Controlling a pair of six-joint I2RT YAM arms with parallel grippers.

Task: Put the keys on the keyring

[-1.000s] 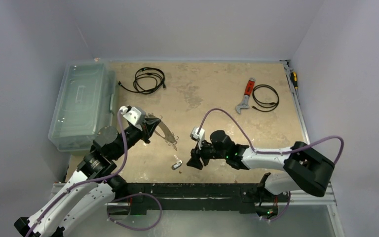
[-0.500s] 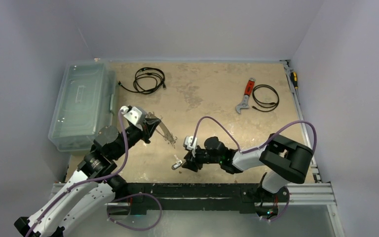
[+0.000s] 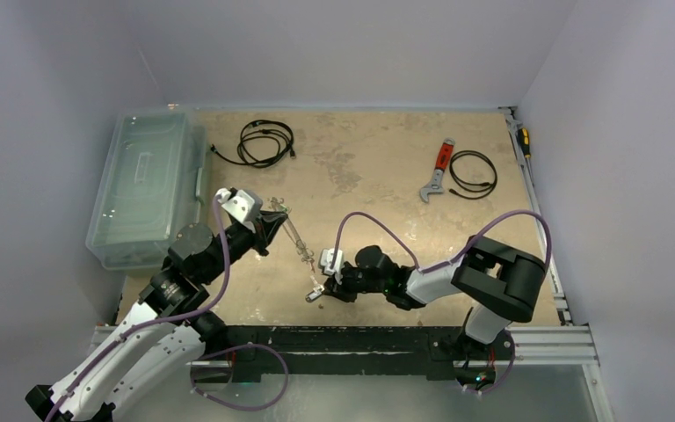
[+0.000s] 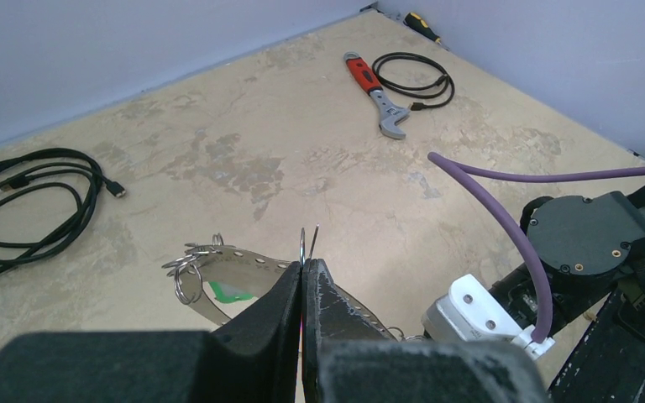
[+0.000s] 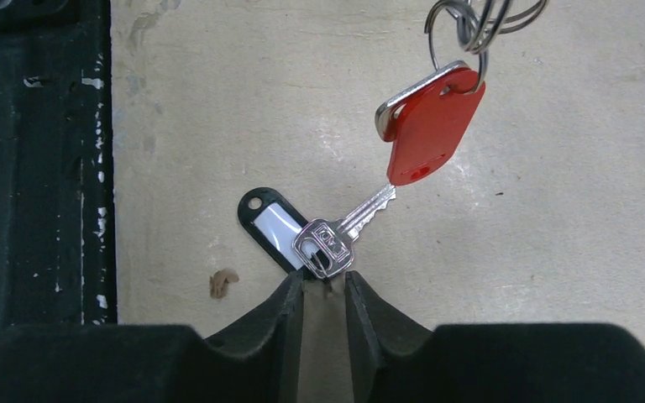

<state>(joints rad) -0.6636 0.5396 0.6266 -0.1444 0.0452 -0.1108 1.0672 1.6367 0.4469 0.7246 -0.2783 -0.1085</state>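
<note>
Tan tabletop (image 3: 360,167), key (image 5: 327,245) near front edge, keyring (image 4: 248,269) aloft

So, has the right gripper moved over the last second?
Yes: the right gripper slid left, up to the black-tagged key, which stayed put.

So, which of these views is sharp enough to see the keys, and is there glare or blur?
Right wrist view: sharp, evenly lit, the silver key and red tag clear, slight sheen on the metal. Left wrist view: the keyring's strap and several rings show plainly, the dark fingers lack detail. Top external view: soft light, no hard shadows, keys too small to read.
</note>
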